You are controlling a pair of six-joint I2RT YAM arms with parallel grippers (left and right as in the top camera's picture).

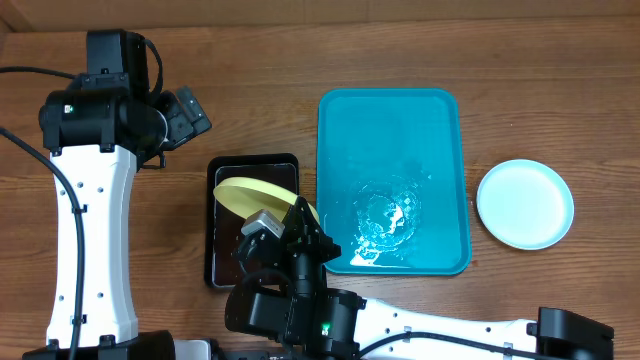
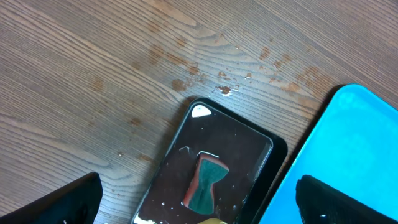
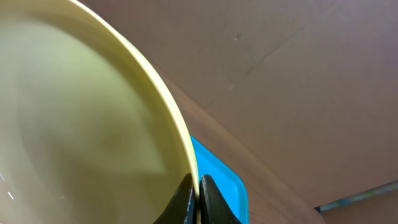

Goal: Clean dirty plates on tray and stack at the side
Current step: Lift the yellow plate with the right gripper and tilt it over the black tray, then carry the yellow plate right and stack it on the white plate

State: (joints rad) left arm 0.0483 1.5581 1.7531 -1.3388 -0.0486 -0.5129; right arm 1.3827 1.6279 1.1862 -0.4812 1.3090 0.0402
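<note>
One yellow plate [image 1: 250, 192] hangs tilted over the black tray [image 1: 212, 225], rim pinched by the right gripper [image 1: 300, 215]; the left gripper [image 1: 185, 112], jaws spread and empty, hovers beyond.

Bright, even light, glare on tray [image 1: 392, 118]

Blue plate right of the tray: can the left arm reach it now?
Probably not: the blue plate lies beyond the turquoise tray, far from the left gripper, open at the opposite side.
</note>
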